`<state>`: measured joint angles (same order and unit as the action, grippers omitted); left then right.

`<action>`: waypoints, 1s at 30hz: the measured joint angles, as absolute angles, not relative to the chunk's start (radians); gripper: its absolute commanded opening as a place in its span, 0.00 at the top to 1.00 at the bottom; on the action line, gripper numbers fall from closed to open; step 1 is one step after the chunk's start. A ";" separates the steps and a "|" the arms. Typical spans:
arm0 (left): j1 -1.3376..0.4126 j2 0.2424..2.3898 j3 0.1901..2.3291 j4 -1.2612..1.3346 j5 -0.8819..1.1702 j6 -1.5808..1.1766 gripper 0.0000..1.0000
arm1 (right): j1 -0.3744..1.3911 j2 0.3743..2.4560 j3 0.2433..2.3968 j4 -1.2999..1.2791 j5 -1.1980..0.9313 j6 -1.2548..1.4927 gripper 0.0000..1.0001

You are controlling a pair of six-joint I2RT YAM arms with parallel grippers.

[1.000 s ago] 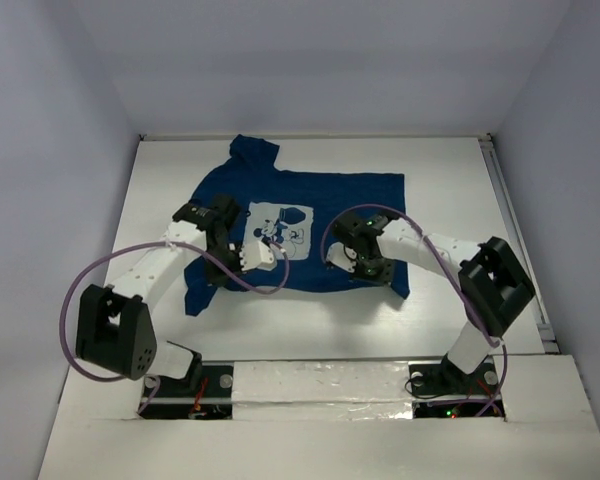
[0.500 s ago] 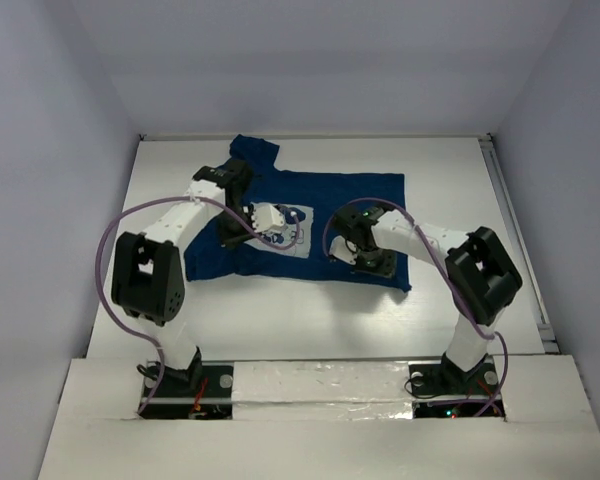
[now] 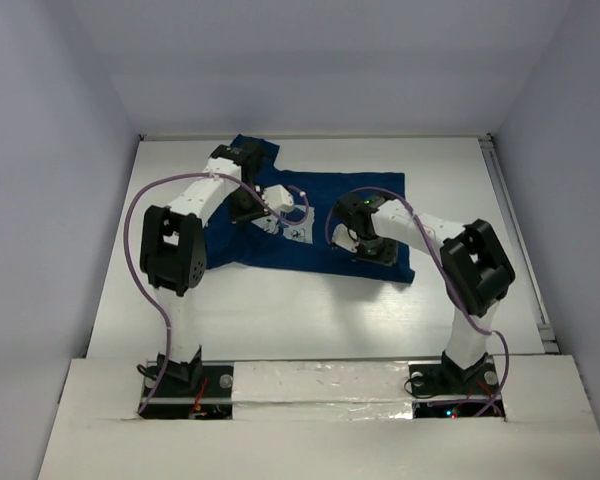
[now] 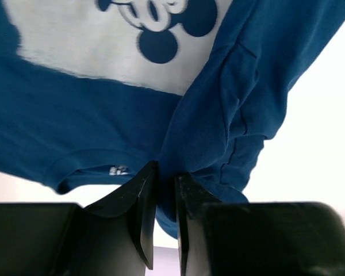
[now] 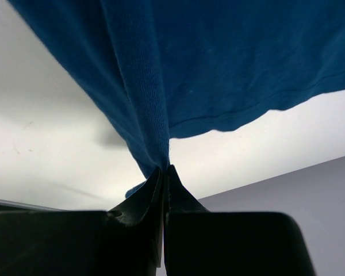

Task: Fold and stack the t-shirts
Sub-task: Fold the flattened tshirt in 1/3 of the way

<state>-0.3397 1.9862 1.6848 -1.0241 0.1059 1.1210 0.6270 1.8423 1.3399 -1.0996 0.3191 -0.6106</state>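
Observation:
The dark blue t-shirt [image 3: 330,195] lies at the back of the white table [image 3: 450,180], with its near part lifted and drawn over the white chest print [image 3: 295,228]. My left gripper [image 3: 242,210] is shut on a bunch of the cloth near the neckline; in the left wrist view the blue fabric [image 4: 103,115] is pinched between the fingers [image 4: 165,172] and the print [image 4: 103,46] shows above. My right gripper [image 3: 378,250] is shut on the shirt's hem; in the right wrist view a fold of cloth [image 5: 230,57] rises from the tight fingertips [image 5: 165,168].
Grey walls close in the table on the left, back and right. A metal rail [image 3: 515,230] runs along the right edge. Purple cables [image 3: 135,215] loop off both arms. The arm bases [image 3: 175,375] sit at the near edge.
Both arms have carried the shirt's near edge towards the back of the table. The left arm has swung far back and its elbow has risen. The shirt's visible area has become shorter.

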 measured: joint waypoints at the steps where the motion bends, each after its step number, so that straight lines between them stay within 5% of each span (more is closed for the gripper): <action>1: -0.340 1.999 1.705 -1.031 0.101 1.122 0.85 | 0.626 1.853 1.349 -1.099 0.321 -0.612 1.00; 25: -0.325 2.120 1.858 -1.082 0.044 1.130 0.89 | 0.559 2.020 1.539 -1.095 0.376 -0.641 1.00; 30: -0.313 2.119 1.839 -1.070 0.043 1.130 0.71 | 0.553 2.022 1.544 -1.096 0.382 -0.645 1.00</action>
<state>-0.3130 2.1193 1.8389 -1.0702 0.0429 1.1297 0.5526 2.0220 1.5444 -1.0958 0.3820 -0.6445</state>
